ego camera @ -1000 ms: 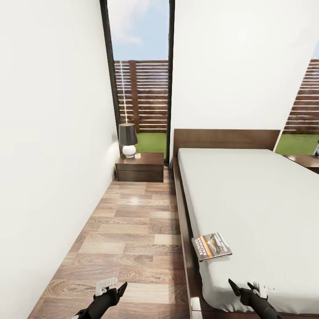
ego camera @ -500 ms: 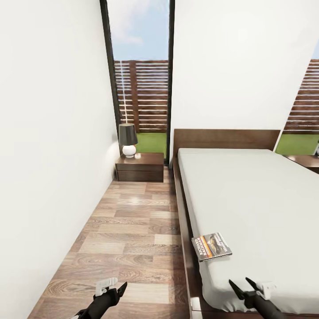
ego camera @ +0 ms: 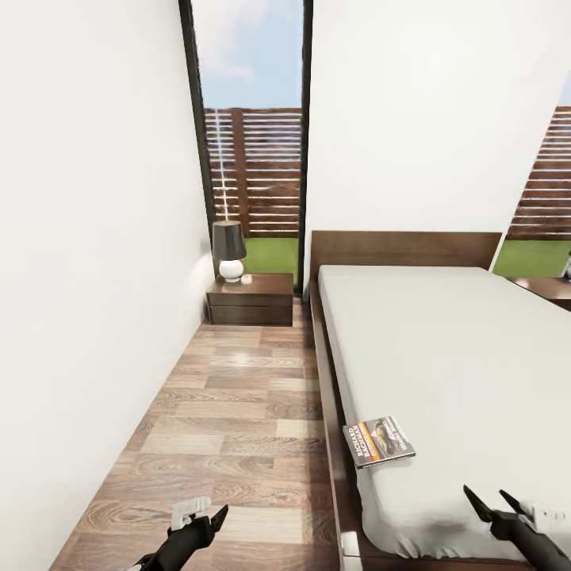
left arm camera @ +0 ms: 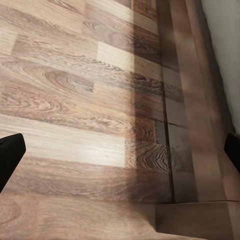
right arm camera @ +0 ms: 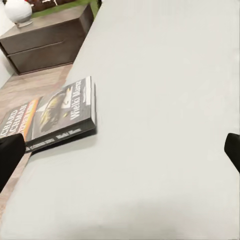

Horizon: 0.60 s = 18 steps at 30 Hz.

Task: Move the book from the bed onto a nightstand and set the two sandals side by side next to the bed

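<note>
The book point(ego camera: 379, 441) lies flat on the bed point(ego camera: 460, 349), close to the mattress's left edge, its striped cover up. The right wrist view also catches the book point(right arm camera: 55, 117). My right gripper point(ego camera: 485, 497) hovers open over the mattress's near end, to the right of the book and nearer than it, holding nothing. Over the wood floor left of the bed frame, my left gripper point(ego camera: 202, 519) is open and empty too. A nightstand point(ego camera: 251, 299) stands by the headboard at the far left. The sandals are out of view.
A dark-shaded lamp point(ego camera: 228, 250) and a small white object sit on the left nightstand. A second nightstand point(ego camera: 549, 290) peeks in at the right edge. A white wall bounds the floor strip point(ego camera: 230, 412) on the left. Tall windows stand behind.
My right gripper has moved to the right along the mattress's near end, away from the book. The left arm, the book and the camera have not moved.
</note>
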Tool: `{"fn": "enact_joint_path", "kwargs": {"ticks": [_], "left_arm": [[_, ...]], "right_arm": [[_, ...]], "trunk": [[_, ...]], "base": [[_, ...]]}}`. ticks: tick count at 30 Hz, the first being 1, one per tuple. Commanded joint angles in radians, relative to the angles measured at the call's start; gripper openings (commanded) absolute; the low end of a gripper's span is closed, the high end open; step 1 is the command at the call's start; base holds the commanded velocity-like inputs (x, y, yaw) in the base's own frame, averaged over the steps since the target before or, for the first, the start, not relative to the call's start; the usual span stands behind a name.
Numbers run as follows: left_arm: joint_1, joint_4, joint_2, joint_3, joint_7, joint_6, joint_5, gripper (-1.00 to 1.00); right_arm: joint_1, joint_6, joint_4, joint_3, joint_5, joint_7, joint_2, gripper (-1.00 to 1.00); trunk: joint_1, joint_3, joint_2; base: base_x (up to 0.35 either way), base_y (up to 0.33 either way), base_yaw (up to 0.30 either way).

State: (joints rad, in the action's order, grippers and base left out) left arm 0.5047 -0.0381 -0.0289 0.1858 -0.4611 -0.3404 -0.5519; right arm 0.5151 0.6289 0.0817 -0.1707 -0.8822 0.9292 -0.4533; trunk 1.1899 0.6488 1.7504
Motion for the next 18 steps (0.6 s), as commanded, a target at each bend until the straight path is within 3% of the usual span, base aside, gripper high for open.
{"fn": "enact_joint_path", "kwargs": {"ticks": [1, 5, 7, 9, 13, 18], "left_arm": [[0.001, 0.001, 0.0, 0.009, -0.004, -0.003, -0.01, 1.0], [0.0, 0.001, 0.0, 0.009, -0.004, -0.003, -0.01, 1.0], [0.0, 0.001, 0.0, 0.009, -0.005, -0.003, -0.01, 1.0], [0.001, 0.001, 0.0, 0.009, -0.005, -0.003, -0.01, 1.0], [0.001, 0.0, 0.0, 0.009, -0.007, -0.002, -0.01, 1.0], [0.001, 0.0, 0.005, 0.008, -0.041, 0.002, -0.01, 1.0]], "right_arm": [[0.002, 0.004, 0.004, -0.01, -0.023, 0.006, -0.011, 1.0], [0.002, 0.002, 0.004, -0.01, -0.083, 0.005, -0.03, 1.0], [0.002, 0.003, 0.004, -0.01, -0.162, 0.004, -0.036, 1.0], [0.002, 0.006, 0.003, -0.01, -0.2, 0.002, -0.037, 1.0], [0.002, 0.003, 0.002, -0.005, -0.239, -0.002, -0.037, 1.0], [0.002, -0.001, -0.004, 0.004, -0.248, -0.004, -0.039, 1.0]], "trunk": [[0.0, 0.001, 0.001], [0.0, 0.001, 0.001], [0.0, 0.001, 0.001], [0.0, 0.001, 0.001], [0.0, 0.001, 0.001], [0.0, 0.001, 0.001]], "base": [[0.0, 0.0, 0.0], [0.0, 0.0, 0.0], [0.0, 0.0, 0.0], [0.0, 0.0, 0.0], [0.0, 0.0, 0.0], [0.0, 0.0, 0.0]]}}
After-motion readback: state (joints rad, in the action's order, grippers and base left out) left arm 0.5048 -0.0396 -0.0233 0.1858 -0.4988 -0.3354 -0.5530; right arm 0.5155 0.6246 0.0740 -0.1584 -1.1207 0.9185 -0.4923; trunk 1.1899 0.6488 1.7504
